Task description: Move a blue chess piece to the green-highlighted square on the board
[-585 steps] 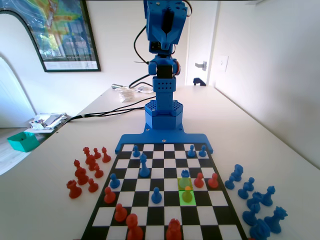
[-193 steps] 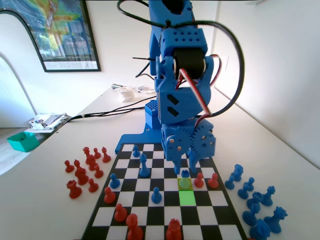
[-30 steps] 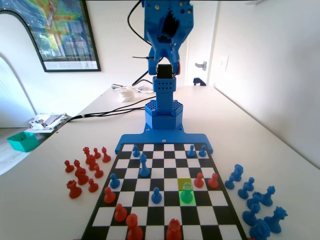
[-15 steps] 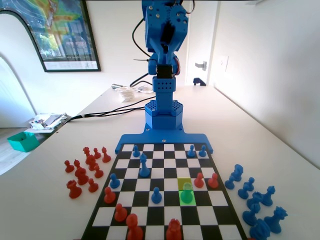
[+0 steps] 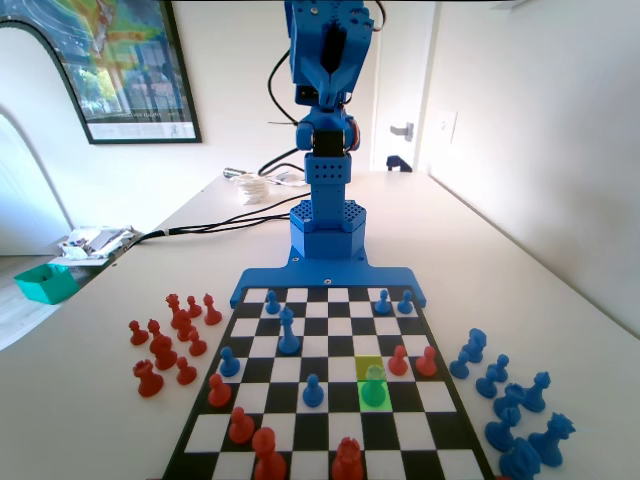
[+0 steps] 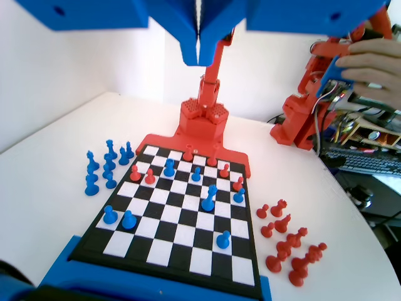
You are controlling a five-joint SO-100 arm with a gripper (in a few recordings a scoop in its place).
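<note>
The blue chess piece (image 5: 374,384) stands upright on the green-highlighted square (image 5: 376,395), its long axis vertical with the broad, flat head on top and the flared base on the square. The tint turns it greenish, so its outline blends into the square and is hard to separate from it. The duller yellow-olive square (image 5: 368,366) lies directly behind the green one, toward the blue arm (image 5: 326,130), and its near edge is partly covered by the piece's head. In the wrist view the same piece (image 6: 169,167) stands on the board (image 6: 188,235) with no tint, just beside two red pawns (image 6: 143,175).

Left of the board (image 5: 250,385) in the fixed view, at the table's edge, a small teal tray (image 5: 46,283) sits open; what it holds cannot be made out.

The gripper (image 6: 198,47) hangs raised high above the board, well apart from every piece; its jaws are pressed together with only a thin slit between them, and nothing is pinched. In the fixed view the arm stands folded upright at the board's far end, its top cut off by the frame.

Captured blue pieces (image 5: 510,410) cluster right of the board in the fixed view, the nearest cut off at the lower edge; red pieces (image 5: 168,340) cluster left of it. The front row of red pieces on the board is also clipped by the lower edge.
</note>
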